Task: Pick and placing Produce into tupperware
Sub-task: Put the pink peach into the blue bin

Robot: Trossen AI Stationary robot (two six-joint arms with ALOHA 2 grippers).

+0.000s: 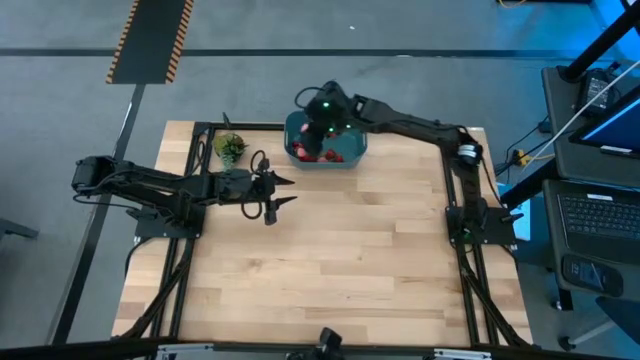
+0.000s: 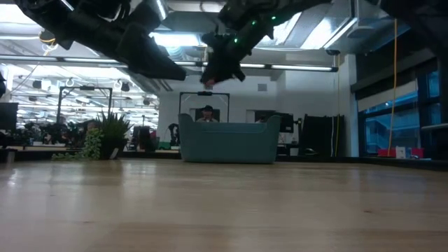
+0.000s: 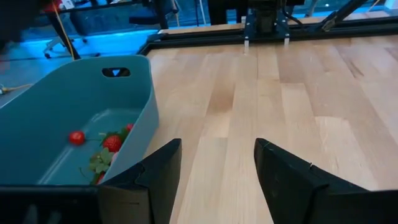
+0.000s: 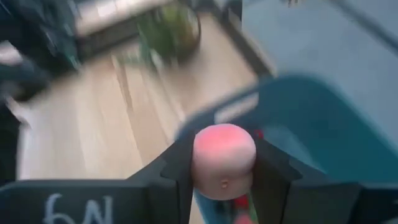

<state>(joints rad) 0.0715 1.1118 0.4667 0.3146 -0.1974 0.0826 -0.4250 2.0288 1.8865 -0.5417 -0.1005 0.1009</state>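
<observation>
The right gripper (image 4: 224,163), clamped on a pinkish piece of produce (image 4: 224,158), hangs directly above the teal tub (image 1: 325,138) at the table's far side; the left gripper (image 1: 282,192) waits open, empty, nearer and left

The right arm reaches from the right side of the table toward the far edge, bent at the elbow. The right gripper (image 4: 224,163) hangs near the middle of that far edge, its two fingers squeezed on a pink round piece (image 4: 224,158). The left arm stretches in from the left side. The left gripper (image 1: 278,193) is above the table, fingers apart, holding nothing.
</observation>
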